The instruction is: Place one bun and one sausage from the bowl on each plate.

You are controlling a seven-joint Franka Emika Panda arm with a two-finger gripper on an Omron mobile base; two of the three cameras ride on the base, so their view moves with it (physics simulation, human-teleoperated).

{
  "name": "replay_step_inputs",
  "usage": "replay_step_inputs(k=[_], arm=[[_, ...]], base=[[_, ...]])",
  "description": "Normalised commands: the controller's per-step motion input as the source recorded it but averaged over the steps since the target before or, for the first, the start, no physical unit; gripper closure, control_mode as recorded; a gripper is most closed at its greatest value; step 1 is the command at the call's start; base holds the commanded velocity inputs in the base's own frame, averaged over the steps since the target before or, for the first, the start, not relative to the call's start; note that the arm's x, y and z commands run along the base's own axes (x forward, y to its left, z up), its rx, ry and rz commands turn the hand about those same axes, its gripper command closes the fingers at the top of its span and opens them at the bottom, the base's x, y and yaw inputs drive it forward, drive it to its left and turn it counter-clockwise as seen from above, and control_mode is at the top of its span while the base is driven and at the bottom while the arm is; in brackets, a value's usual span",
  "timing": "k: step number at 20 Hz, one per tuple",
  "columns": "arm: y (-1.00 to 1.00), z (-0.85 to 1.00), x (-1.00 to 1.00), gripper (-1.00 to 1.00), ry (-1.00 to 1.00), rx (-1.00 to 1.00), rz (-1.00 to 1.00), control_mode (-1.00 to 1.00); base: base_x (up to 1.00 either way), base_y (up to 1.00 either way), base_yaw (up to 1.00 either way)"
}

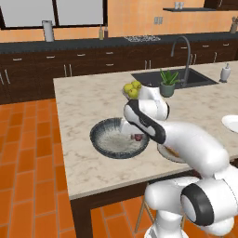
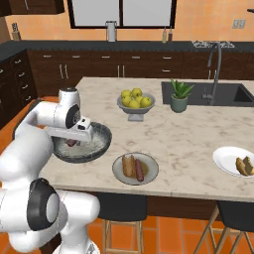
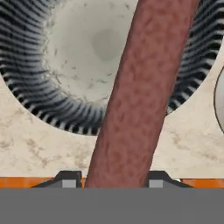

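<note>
Pincer [image 3: 112, 181] clamped on the sausage [image 3: 140, 92], we see its tips on either side of it, over the bowl [image 2: 101, 144] at the island counter [image 2: 188, 134] front edge. Greyish-beige plate [image 2: 150, 173] just right of the bowl holds a bun [image 2: 128, 164] and another sausage [image 2: 139, 169]. White plate [image 2: 225, 158] far right holds a bun [image 2: 243, 165].
</note>
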Motion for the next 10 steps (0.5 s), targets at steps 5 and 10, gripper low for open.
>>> replay_step_inputs(k=[5,10], arm=[[-0.31,0.58,-0.94,1.0,-0.15,-0.03,0.04,-1.0],[-0.6,0.75,-0.58,1.0,-0.08,-0.02,0.0,-1.0]], base=[[0.0,0.0,0.0],[0.0,0.0,0.0]])
